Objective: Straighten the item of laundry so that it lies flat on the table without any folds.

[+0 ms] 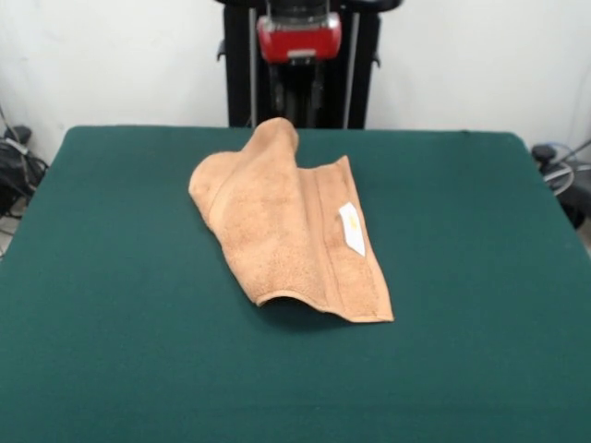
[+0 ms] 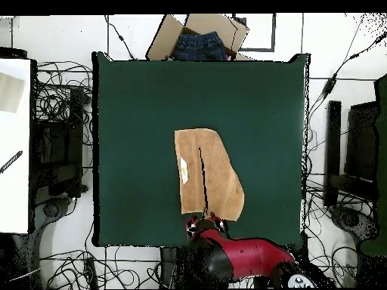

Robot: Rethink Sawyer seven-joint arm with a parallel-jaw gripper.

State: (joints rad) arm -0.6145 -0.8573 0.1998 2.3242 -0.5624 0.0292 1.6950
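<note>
Near table (image 1: 111,277) ctr, toward far edge | towel (image 1: 277,221) lying folded over lengthwise, tag (image 1: 352,228) up | gripper (image 2: 205,222) hovering at far end, grip state: can't tell | soft, light, limp terry; judging best hold = top layer's free edge/corner.

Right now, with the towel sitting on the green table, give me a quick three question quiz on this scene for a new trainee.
1. True or false: the towel lies fully flat on the table with no folds.
2. Where is the white tag? A) on the towel's upper surface B) on the bare table C) in the gripper
3. Fill in: in the overhead view, the towel end nearest the robot arm lies by the table's ____ edge.

Key: 1 false, it is folded over itself with one end raised. 2 A. 3 bottom.
</note>
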